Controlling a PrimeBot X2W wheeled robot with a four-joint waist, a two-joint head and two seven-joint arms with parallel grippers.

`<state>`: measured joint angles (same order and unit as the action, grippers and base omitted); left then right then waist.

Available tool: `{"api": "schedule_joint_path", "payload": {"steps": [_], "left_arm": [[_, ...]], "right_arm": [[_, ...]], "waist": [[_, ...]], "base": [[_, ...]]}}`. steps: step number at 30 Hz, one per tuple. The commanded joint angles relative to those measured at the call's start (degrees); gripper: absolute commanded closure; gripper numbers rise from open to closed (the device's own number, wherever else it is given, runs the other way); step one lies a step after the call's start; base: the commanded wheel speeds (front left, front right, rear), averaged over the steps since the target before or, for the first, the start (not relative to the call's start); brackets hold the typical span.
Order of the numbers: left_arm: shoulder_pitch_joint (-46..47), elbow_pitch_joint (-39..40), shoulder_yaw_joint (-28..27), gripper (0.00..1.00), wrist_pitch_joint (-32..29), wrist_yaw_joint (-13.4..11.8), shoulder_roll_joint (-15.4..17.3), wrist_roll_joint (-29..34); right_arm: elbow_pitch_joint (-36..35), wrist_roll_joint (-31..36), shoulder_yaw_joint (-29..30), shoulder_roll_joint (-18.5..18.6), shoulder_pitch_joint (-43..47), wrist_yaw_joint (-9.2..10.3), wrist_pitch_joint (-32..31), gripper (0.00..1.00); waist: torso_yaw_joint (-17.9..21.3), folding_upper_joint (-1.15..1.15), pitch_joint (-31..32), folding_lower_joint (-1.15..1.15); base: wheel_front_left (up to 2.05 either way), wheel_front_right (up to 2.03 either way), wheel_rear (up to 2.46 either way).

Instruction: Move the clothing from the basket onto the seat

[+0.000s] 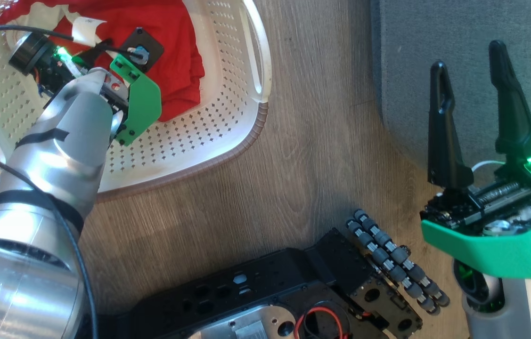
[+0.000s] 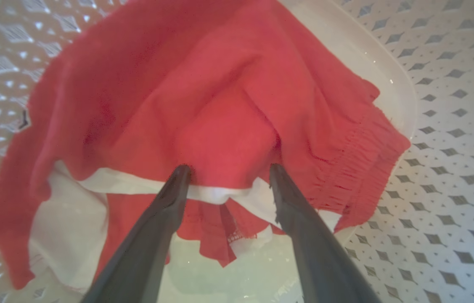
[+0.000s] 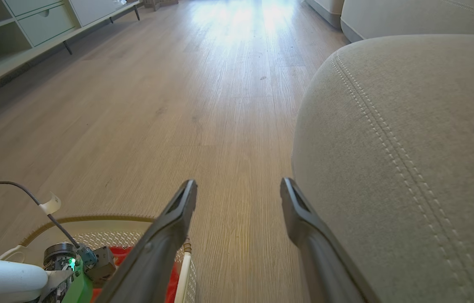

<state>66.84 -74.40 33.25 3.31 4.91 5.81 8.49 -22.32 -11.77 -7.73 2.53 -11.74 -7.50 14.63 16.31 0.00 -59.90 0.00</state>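
Note:
The clothing [image 1: 175,61] lies bunched in the cream perforated basket [image 1: 218,132] at the upper left of the head view. My left wrist [image 1: 133,99] reaches down over it and hides the fingers there. In the left wrist view my left gripper [image 2: 228,168] is open, its fingertips touching a fold of the red clothing [image 2: 220,97] just above a white band. Basket wall [image 2: 451,126] surrounds the fabric. My right gripper [image 1: 467,55] stands open and empty over the edge of the grey seat [image 1: 463,28]. The right wrist view shows the right gripper [image 3: 239,182] beside the seat [image 3: 409,147], and the basket [image 3: 94,219] at lower left.
Wood floor [image 1: 303,155] separates basket and seat. My black base [image 1: 270,292] with a roller wheel [image 1: 397,259] sits at the bottom. A low cabinet with drawers [image 3: 43,21] lines the far left; another sofa [image 3: 409,17] stands behind the seat.

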Motion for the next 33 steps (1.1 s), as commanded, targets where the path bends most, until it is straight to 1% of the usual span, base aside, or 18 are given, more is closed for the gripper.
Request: {"api": "schedule_joint_path", "payload": {"steps": [1,6,7,8,9,10,11,12,21,27,33], "left_arm": [[-0.9,0.5,-0.7,0.00,-0.8,0.2,0.7,-0.8],[-0.7,0.5,-1.1,0.00,-4.1,1.4,0.4,-2.7],[-0.5,0.5,-1.1,0.01,-4.8,1.6,0.6,-2.9],[-0.3,0.5,-1.0,0.05,-5.2,1.8,0.7,-3.1],[0.0,0.4,-0.9,0.16,-5.4,1.9,0.8,-3.3],[0.2,0.4,-0.7,0.30,-5.5,2.0,0.9,-3.4],[0.5,0.4,-0.6,0.57,-5.4,2.1,0.9,-3.5],[0.7,0.4,-0.5,1.00,-5.2,2.1,0.9,-3.7],[1.7,0.4,-0.8,1.00,-2.1,1.9,0.8,-5.7],[1.6,0.4,-1.1,1.00,-1.0,1.6,1.2,-6.8],[0.4,0.4,-2.9,1.00,-0.1,1.3,2.0,-9.5]], "right_arm": [[-2.0,-0.6,-0.7,0.3,4.4,0.01,0.4,0.00],[-2.9,-0.3,-0.7,0.3,5.4,0.01,0.4,0.00],[-3.0,-0.2,-0.8,0.3,5.5,0.01,0.4,0.00],[-3.2,-0.2,-0.9,0.3,5.7,0.01,0.4,0.00],[-3.3,-0.1,-1.0,0.3,5.8,0.01,0.4,0.00],[-3.5,0.0,-1.0,0.3,6.0,0.01,0.4,0.00],[-3.7,0.1,-1.0,0.3,6.2,0.01,0.4,0.00],[-3.8,0.2,-0.9,0.3,6.3,0.01,0.4,0.00],[-3.5,0.6,-0.5,0.3,5.9,0.01,0.4,0.00],[-2.5,0.7,-0.6,0.3,3.8,0.01,0.4,0.00],[-0.7,0.0,-0.8,0.3,0.5,0.01,0.4,0.00]], "waist": [[-0.1,0.00,-0.1,0.00],[-0.1,0.00,-0.3,0.00],[-0.1,0.00,-0.3,0.00],[0.0,0.00,-0.3,0.00],[0.1,0.00,-0.4,0.00],[0.1,0.00,-0.4,0.00],[0.0,0.00,-0.5,0.00],[0.0,0.00,-0.6,0.00],[-0.3,0.00,-1.0,0.00],[-0.3,0.00,-0.6,0.00],[0.3,0.00,1.0,0.00]], "base": [[0.00,0.00,0.00],[0.00,0.00,0.00],[0.00,0.00,0.00],[0.00,0.00,0.00],[0.00,0.00,0.00],[0.00,0.00,0.00],[0.00,0.00,0.00],[0.00,0.00,0.00],[0.00,0.00,0.00],[0.00,0.00,0.00],[0.00,0.00,0.00]]}}
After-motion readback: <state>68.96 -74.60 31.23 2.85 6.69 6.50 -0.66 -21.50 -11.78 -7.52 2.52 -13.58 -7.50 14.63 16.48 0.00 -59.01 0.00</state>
